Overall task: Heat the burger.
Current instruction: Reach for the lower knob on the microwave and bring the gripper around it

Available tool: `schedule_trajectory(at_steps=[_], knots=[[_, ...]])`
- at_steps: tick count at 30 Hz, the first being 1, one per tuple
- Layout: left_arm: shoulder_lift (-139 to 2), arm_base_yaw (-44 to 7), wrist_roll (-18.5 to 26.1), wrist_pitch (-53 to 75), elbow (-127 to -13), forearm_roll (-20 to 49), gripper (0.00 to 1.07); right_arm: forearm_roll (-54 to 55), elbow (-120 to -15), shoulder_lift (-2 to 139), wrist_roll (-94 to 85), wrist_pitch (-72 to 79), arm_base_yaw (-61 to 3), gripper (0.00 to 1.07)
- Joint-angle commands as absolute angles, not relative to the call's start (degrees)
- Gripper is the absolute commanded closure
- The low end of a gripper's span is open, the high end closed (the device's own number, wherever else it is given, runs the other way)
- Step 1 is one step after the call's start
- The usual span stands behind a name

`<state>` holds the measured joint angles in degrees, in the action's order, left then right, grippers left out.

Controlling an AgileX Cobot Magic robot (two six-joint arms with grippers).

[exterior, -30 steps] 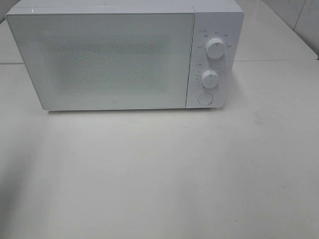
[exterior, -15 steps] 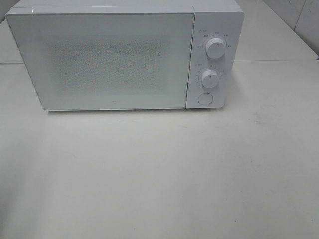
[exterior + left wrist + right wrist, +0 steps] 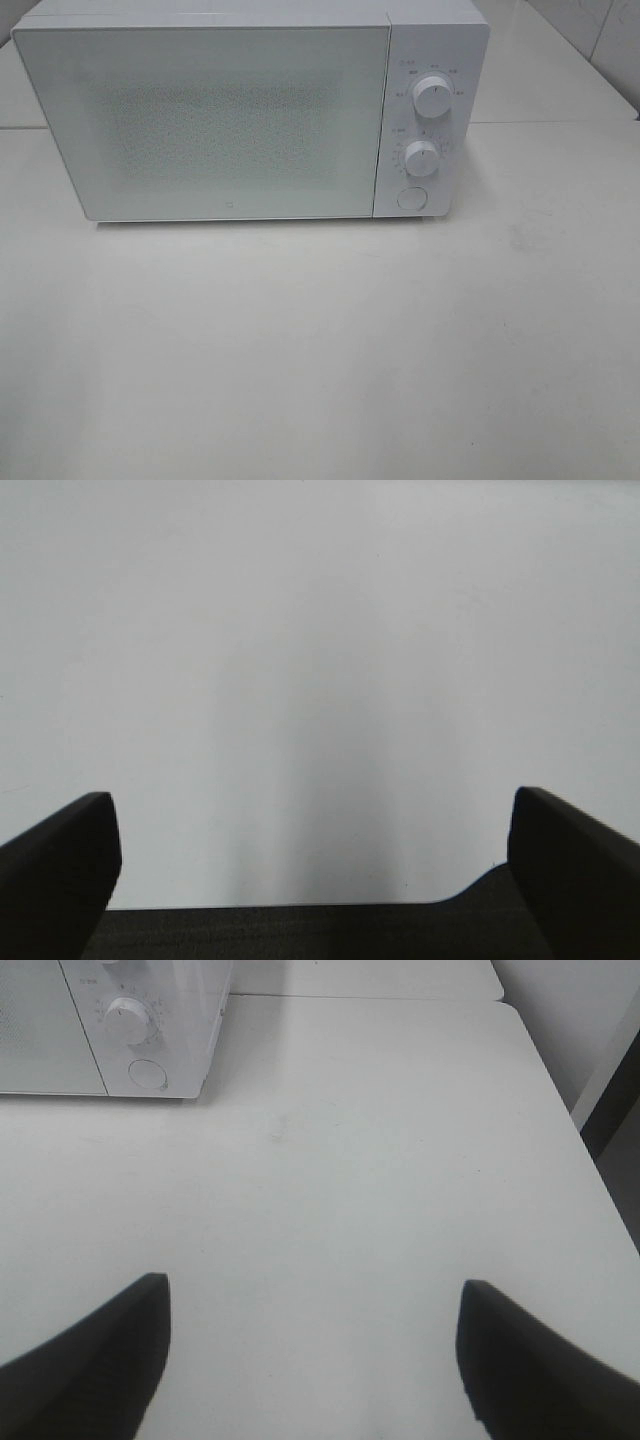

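Note:
The burger is out of view in every frame. A white microwave (image 3: pixel 250 110) stands at the back of the white table with its door shut; two dials (image 3: pixel 432 97) and a round button (image 3: pixel 410 198) sit on its right panel. My left gripper (image 3: pixel 310 850) is open over bare white surface with nothing between its dark fingers (image 3: pixel 60 860). My right gripper (image 3: pixel 310 1350) is open as well, above the table to the right of and in front of the microwave (image 3: pixel 110 1030). Neither gripper shows in the exterior high view.
The white table (image 3: pixel 320 350) stretches in front of the microwave. Its right edge (image 3: pixel 560 1110) drops off beside a wall and a dark post, seen in the right wrist view. A seam between table sections runs behind the microwave.

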<state>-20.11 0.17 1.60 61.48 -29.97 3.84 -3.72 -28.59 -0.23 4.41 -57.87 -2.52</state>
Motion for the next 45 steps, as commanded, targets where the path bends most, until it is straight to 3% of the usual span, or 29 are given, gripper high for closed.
schedule_trajectory(at_steps=[1,20,27,32,45], knots=[[-17.1,0.1,1.3,61.5,-29.8,3.7,0.08,-3.6,-28.5,-1.7,4.0,-57.0,-2.1,0.31],[1.8,0.3,1.4,61.5,-29.7,6.4,0.08,-3.6,-28.5,-1.7,4.0,-57.0,-2.1,0.31],[1.7,0.3,1.3,61.5,-29.7,6.4,0.08,-3.6,-28.5,-1.7,4.0,-57.0,-2.1,0.31],[1.7,3.4,1.4,61.5,-29.7,6.2,0.08,-3.6,-28.5,-1.7,4.0,-57.0,-2.1,0.31],[1.6,3.4,1.4,61.5,-29.7,6.2,0.08,-3.6,-28.5,-1.7,4.0,-57.0,-2.1,0.31]])
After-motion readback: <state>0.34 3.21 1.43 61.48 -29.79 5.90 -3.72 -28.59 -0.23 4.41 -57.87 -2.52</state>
